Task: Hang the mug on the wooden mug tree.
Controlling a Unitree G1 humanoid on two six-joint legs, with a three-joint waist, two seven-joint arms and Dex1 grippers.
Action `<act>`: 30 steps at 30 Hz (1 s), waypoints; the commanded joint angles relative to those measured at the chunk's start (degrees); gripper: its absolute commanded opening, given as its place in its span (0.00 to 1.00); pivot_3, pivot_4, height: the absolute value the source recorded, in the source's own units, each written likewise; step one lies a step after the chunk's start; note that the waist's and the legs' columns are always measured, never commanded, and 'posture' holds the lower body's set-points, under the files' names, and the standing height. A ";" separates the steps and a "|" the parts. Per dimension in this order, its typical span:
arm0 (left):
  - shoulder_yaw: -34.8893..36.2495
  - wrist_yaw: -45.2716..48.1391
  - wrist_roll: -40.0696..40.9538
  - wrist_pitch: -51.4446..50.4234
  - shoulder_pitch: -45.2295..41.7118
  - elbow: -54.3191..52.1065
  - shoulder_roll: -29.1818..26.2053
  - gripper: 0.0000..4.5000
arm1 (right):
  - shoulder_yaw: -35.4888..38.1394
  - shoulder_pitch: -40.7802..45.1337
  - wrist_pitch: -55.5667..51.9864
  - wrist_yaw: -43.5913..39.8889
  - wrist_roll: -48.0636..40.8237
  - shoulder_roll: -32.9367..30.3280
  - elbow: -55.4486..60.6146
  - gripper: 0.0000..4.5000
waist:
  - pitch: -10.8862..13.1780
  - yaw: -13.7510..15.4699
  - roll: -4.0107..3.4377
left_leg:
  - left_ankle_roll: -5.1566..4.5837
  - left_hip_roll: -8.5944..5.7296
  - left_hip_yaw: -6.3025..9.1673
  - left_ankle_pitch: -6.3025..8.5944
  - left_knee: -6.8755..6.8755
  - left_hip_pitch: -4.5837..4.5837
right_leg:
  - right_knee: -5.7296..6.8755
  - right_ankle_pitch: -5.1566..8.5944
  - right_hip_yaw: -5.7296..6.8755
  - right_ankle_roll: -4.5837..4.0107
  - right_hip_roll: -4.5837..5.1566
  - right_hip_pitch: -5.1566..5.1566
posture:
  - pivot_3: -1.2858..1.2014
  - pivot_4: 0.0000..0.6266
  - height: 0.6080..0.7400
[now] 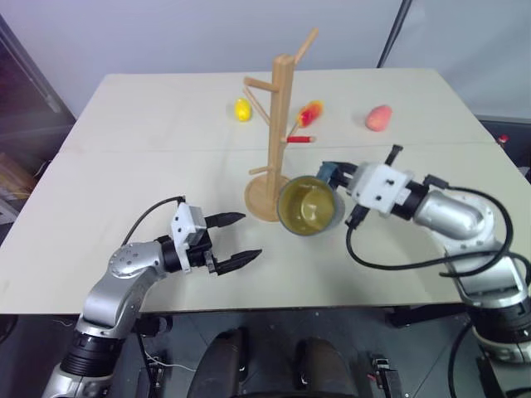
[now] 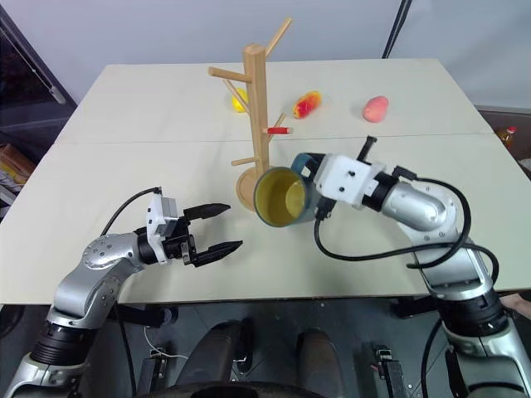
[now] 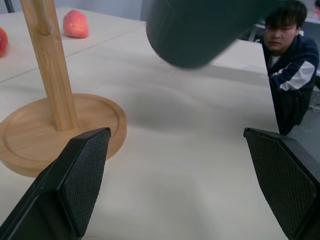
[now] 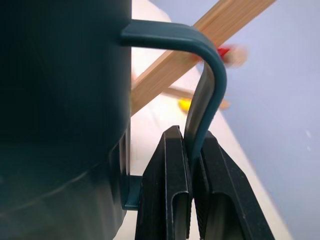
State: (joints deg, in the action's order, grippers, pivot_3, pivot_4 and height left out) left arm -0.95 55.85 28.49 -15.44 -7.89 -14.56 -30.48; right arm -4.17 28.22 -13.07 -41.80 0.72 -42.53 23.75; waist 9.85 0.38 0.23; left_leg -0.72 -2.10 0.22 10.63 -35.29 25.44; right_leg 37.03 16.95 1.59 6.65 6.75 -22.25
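Observation:
The blue mug point(image 1: 309, 206) with a yellow inside hangs above the table, its mouth turned toward me, just right of the wooden mug tree's round base point(image 1: 264, 199). My right gripper point(image 1: 333, 175) is shut on the mug's handle point(image 4: 210, 75), the two fingers point(image 4: 167, 190) pinching the loop. The mug tree point(image 1: 280, 124) stands upright mid-table with angled pegs. My left gripper point(image 1: 250, 235) is open and empty, low at the front left and pointing toward the tree's base point(image 3: 30, 135). The mug's dark body point(image 3: 200, 25) shows above it in the left wrist view.
Behind the tree lie a yellow fruit point(image 1: 241, 109), a red-and-yellow fruit point(image 1: 310, 112) and a peach-coloured fruit point(image 1: 378, 118). A small red piece point(image 1: 300, 139) sits at a peg tip. A person point(image 3: 287, 60) sits beyond the table's right edge point(image 1: 498, 157).

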 commanded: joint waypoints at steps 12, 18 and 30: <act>7.71 -2.24 10.13 -7.87 -6.28 -6.97 -3.89 1.00 | -2.30 12.61 0.30 -3.92 0.58 1.04 -9.80 0.01 | 0.02 0.10 0.03 | 0.00 -0.03 0.00 0.00 0.00 0.02 | -0.02 -0.09 0.04 0.17 0.00 0.03 | 0.52 0.24 1.00; 7.19 -3.26 10.46 -8.94 -7.01 -7.83 -3.56 1.00 | -3.13 14.05 1.95 -4.61 0.65 1.97 -12.64 0.01 | 0.02 -0.07 0.02 | 0.00 -0.03 -0.01 -0.01 0.00 0.01 | 0.02 -0.11 0.06 0.20 -0.05 0.02 | 0.52 0.24 1.00; 6.51 -4.48 10.90 -10.46 -8.62 -8.87 -2.83 1.00 | -7.36 19.22 2.40 -4.93 4.00 5.26 -20.39 0.01 | 0.03 -0.21 0.03 | 0.01 -0.03 -0.01 -0.02 -0.01 0.00 | 0.06 -0.11 0.06 0.20 -0.20 0.01 | 0.52 0.24 1.00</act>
State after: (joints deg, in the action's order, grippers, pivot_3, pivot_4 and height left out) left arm 5.27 51.63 38.29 -25.99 -15.69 -21.09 -33.42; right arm -12.03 45.23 -11.70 -47.11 4.15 -37.61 2.98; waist 9.87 0.17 0.25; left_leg -0.70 -2.13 0.21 10.61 -35.29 25.44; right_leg 37.11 16.85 1.65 6.86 6.54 -22.24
